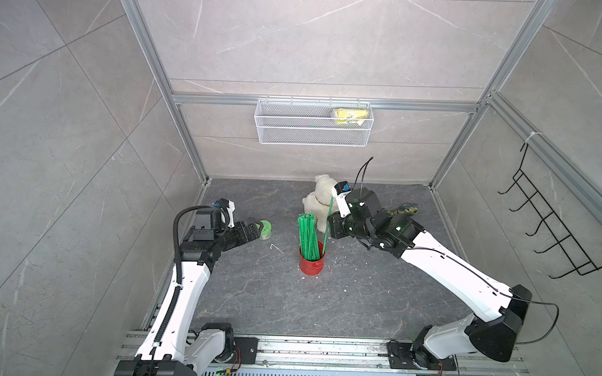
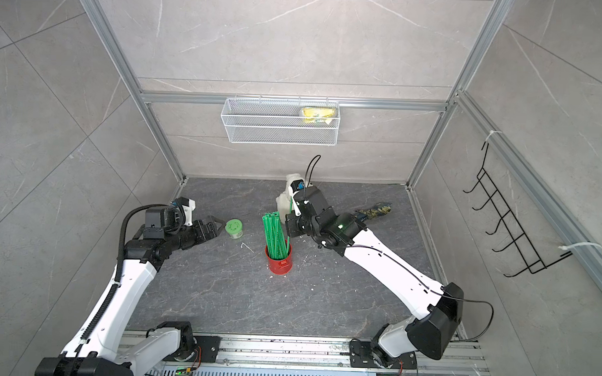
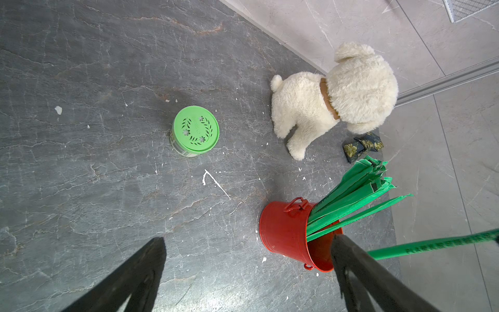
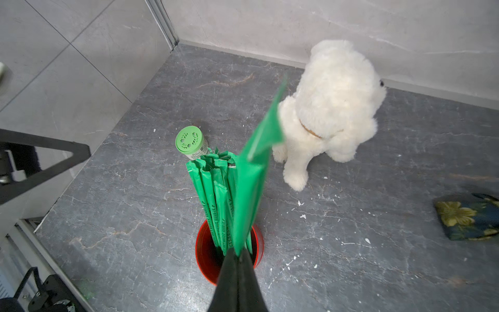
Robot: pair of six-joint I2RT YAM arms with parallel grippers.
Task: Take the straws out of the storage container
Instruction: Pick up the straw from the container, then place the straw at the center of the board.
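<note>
Many ways to slip up from here. Pinching just one long thin bright-green straw (image 4: 251,189) between the closed tips of the right gripper (image 4: 237,256), right above the mouth of the small round red metal can (image 4: 205,254). Low end maybe out of the can, maybe not: hard to tell.

Could drag that straw on the rim if pulled sideways too soon, and tip the light can over. Could bump the tall green straws (image 4: 213,194) just ahead of the right gripper's tips and spill them on the floor. Could let the thin, smooth straw slide out of the pinch and drop back in. Could knock the fluffy white toy dog (image 4: 332,108), farther out past the tips, on a big swing.

Nothing in the left gripper (image 1: 257,229): spread wide, empty, well to the side of the can, close to the little jar with the round green lid (image 1: 265,226). Not holding the can down, so no help against a tip.

Looks like a full bunch in there: stiff, straight sticks, much taller than the can, with small dark print down the sides and flat folded tops. Packed close together, leaning a little, standing in the can just below and ahead of the right gripper, off to one side of the left gripper.
</note>
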